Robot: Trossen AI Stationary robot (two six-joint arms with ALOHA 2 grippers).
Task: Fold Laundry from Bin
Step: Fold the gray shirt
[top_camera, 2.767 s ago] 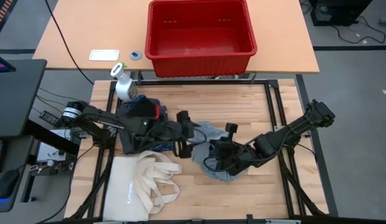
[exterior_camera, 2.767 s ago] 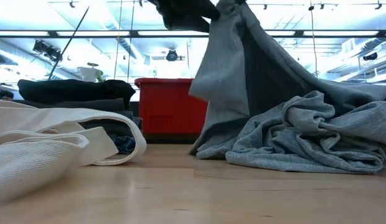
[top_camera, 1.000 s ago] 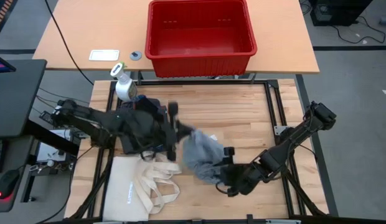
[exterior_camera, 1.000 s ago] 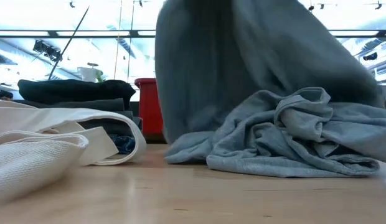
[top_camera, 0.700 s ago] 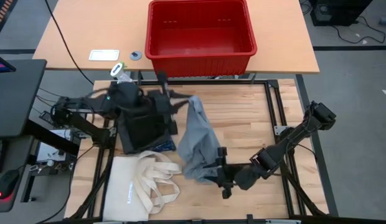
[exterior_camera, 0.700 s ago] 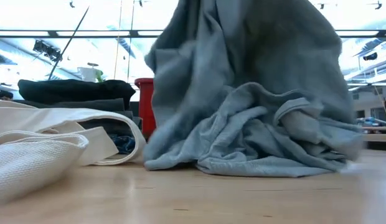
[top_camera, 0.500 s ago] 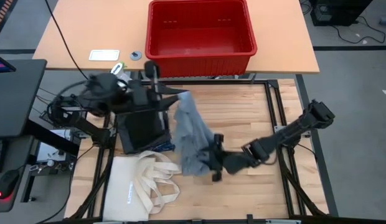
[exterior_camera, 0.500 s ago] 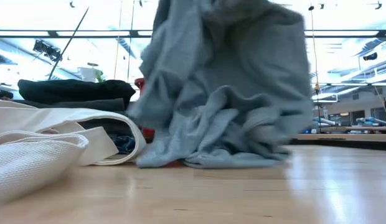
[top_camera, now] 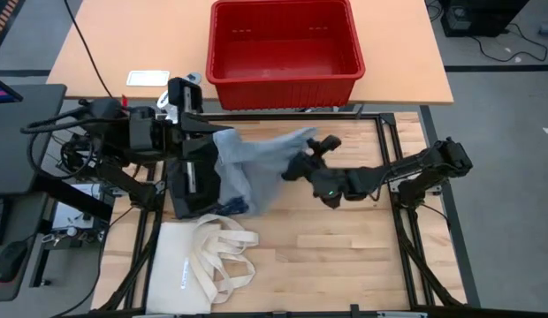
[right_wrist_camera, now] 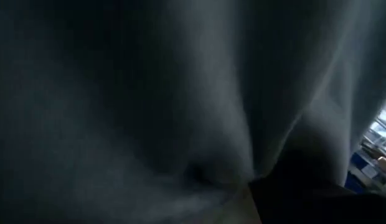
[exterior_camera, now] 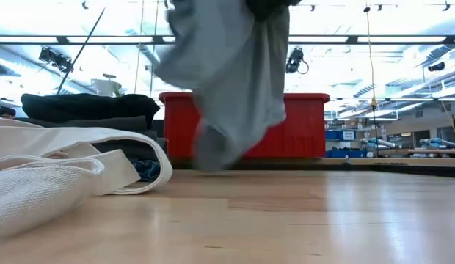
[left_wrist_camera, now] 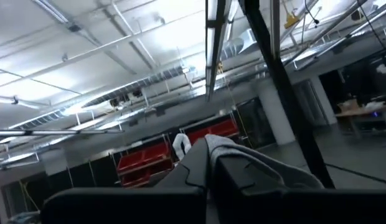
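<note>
Laundry, namely a soft light grey garment (top_camera: 256, 159), hangs from the left arm above the light wooden slatted table (top_camera: 345, 256), lifted clear of the boards. In the low view the cloth (exterior_camera: 227, 81) dangles in front of the large rectangular red plastic bin (exterior_camera: 301, 136), its lower edge off the tabletop. The left gripper (top_camera: 210, 132) is pinched together on one corner of the grey garment near the table's far left; the left wrist view shows a fold of grey cloth (left_wrist_camera: 243, 155) caught between its dark fingers. The right gripper (top_camera: 302, 159) is part open at the opposite edge of the same garment near the table's middle, and grey fabric fills the right wrist view. Below the left arm lies a pile of dark folded garments (top_camera: 196, 181). A cream canvas tote bag with long handles (top_camera: 199, 261) lies at the near left. The red bin (top_camera: 285, 79) stands on the tan table beyond.
</note>
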